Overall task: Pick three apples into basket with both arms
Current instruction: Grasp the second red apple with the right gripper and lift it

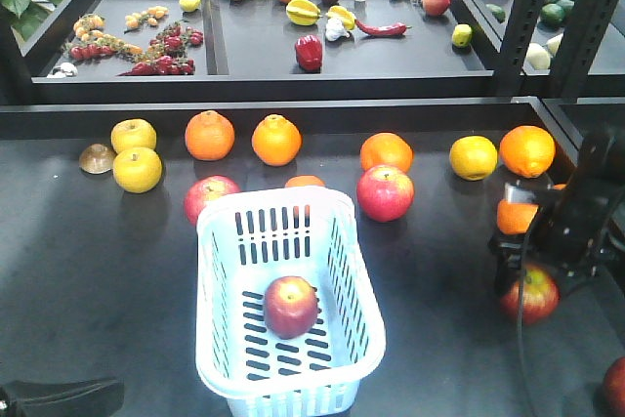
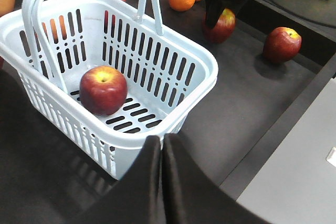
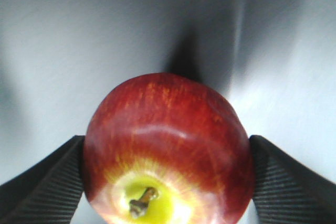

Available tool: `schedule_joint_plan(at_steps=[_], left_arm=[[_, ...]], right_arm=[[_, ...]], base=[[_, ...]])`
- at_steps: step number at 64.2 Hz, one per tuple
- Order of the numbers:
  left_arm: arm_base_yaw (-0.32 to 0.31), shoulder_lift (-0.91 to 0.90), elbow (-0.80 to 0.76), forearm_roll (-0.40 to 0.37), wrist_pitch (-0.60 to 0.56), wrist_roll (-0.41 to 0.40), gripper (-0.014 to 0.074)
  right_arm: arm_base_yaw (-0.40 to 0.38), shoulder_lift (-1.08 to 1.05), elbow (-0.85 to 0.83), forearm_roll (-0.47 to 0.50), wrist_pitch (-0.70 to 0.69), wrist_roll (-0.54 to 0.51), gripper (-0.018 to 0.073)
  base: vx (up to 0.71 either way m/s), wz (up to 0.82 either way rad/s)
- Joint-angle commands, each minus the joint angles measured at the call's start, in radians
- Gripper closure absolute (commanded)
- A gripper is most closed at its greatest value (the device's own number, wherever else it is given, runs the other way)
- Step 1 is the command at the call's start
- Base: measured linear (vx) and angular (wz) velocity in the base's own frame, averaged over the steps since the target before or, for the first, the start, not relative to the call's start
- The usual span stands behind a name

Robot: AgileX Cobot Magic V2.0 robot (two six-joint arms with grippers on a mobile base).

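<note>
Basket (image 1: 213, 290): one apple (image 1: 291, 306) inside.
Right fingers (image 3: 47, 182): clamped on second apple (image 3: 165, 150), right of basket.
Left fingers (image 2: 142, 182): pressed together, beside basket.

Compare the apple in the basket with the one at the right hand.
The basket apple lies inside the basket; the right apple is outside it, at the table's right side. The basket apple is untouched; the right apple sits between the right hand's fingers, pads against both sides. Both are red with a yellow-green patch at the stem.
</note>
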Motion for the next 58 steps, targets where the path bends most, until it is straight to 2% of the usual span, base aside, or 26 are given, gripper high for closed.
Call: schedule_joint_plan(at_steps=[1, 4, 16, 28, 32, 39, 44, 49, 58], left_arm=[[-0.003, 0.004, -0.024, -0.046, -0.029, -0.005, 0.0602], [-0.003, 0.004, -0.024, -0.046, -0.029, -0.005, 0.0602], [-0.003, 0.004, -0.024, -0.046, -0.029, -0.005, 0.0602], [-0.003, 0.004, -0.024, -0.046, -0.029, -0.005, 0.0602], [-0.003, 0.004, -0.024, -0.046, -0.029, -0.005, 0.0602], [-0.003, 0.004, -0.024, -0.046, -0.029, -0.005, 0.0602], [-0.003, 0.004, -0.024, -0.046, -0.029, -0.005, 0.0602], [-0.003, 0.004, -0.024, -0.046, -0.029, -0.005, 0.0602], [-0.003, 0.004, -0.024, -0.046, -0.029, -0.005, 0.0602]], right_arm=[[-0.004, -0.135, -0.024, 0.049, 0.056, -0.048, 0.0538], [-0.004, -0.168, -0.024, 0.075, 0.073, -0.061, 0.0575], [-0.004, -0.3, -0.024, 0.214, 0.176, -0.123, 0.0568], [-0.002, -0.416, 0.016, 0.401, 0.175, -0.158, 0.0566], [0.015, -0.444, 0.043, 0.428, 0.175, -0.174, 0.0566], [0.084, -0.499, 0.118, 0.434, 0.175, -0.19, 0.0565], [0.16, -0.529, 0.178, 0.449, 0.175, -0.209, 0.0565], [0.258, -0.552, 0.222, 0.499, 0.169, -0.277, 0.0564], [0.42, -0.563, 0.236, 0.599, 0.037, -0.32, 0.0564]], base=[[0.0, 0.0], [0.0, 0.0], [0.0, 0.0], [0.0, 0.0], [0.0, 0.0], [0.0, 0.0], [0.0, 0.0], [0.0, 0.0], [0.0, 0.0]])
